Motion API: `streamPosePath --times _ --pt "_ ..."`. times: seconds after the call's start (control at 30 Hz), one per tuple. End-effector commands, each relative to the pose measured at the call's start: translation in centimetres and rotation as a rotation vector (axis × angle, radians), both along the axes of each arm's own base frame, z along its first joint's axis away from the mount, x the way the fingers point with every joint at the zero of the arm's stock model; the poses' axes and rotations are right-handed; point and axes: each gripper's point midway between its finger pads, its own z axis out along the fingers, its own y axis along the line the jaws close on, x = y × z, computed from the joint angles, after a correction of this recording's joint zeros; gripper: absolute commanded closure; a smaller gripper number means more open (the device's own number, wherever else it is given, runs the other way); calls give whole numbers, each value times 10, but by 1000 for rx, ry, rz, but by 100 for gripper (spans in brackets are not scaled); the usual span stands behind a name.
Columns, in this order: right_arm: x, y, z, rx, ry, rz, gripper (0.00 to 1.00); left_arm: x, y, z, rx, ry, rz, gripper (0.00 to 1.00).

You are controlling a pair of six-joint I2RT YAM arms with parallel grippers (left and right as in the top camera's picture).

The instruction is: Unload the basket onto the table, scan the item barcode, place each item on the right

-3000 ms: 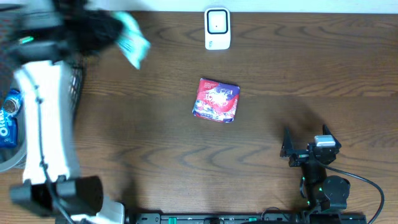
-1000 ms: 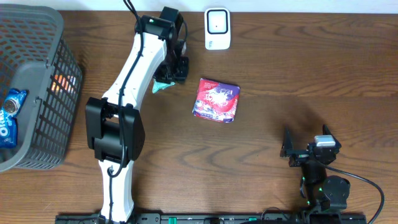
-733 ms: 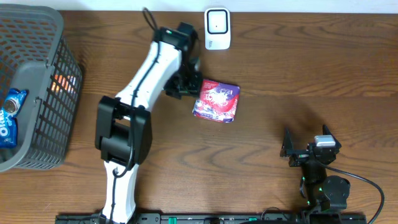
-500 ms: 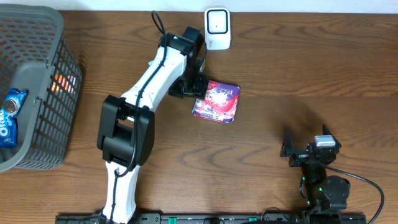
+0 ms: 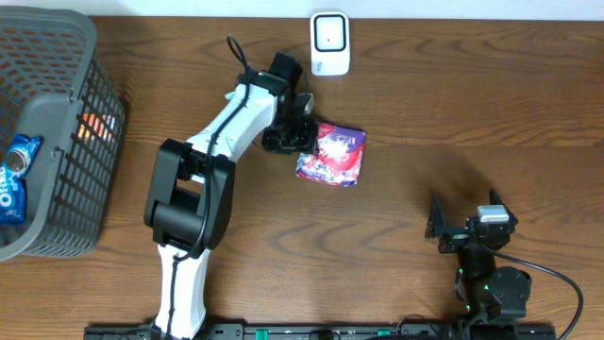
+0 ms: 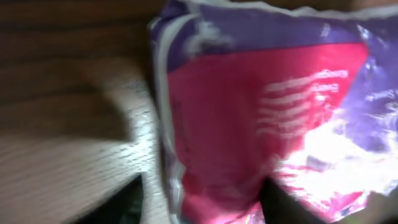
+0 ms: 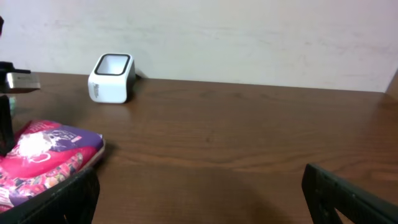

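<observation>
Jaws differ between the 2 arms. Nearest us, the right jaws on the right arm (image 5: 477, 236) stand spread wide, well apart from the packet (image 5: 332, 156). Farther in, the left arm (image 5: 222, 127) reaches to this 1 red-and-purple packet, which lies flat mid-worktop (image 5: 472, 104). Its left edge sits between the left jaws, but we cannot tell whether they pinch it or only bracket it. Beyond it, 1 white scanner (image 5: 329, 42) stands at the far edge. At far left, 1 grey basket (image 5: 47, 26) holds 2 blue biscuit packs (image 5: 14, 175).
</observation>
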Motion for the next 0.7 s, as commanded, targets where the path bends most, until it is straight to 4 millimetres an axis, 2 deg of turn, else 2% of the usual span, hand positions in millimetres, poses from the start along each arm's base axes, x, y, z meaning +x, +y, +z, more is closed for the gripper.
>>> streamPosePath --times 0.0,0.1,0.27,0.37,0.43,0.53,0.67 --pt "0 1 -1 -7 1 6 1 0 -3 6 -25 -9 5 90" --pt "0 1 -1 -7 2 6 1 15 0 8 -41 -31 81 93" --pt "0 1 -1 -7 2 6 1 54 15 18 -98 -49 324 93" --pt "0 1 -1 -8 2 6 1 70 6 32 -215 -85 323 93" --pt "0 1 -1 -7 2 6 1 75 -2 40 -277 -101 303 93" --pt "0 1 -1 -8 2 6 1 74 -7 41 -290 -104 287 92" --pt "0 1 -1 -7 2 6 1 61 -17 38 -275 -102 214 93"
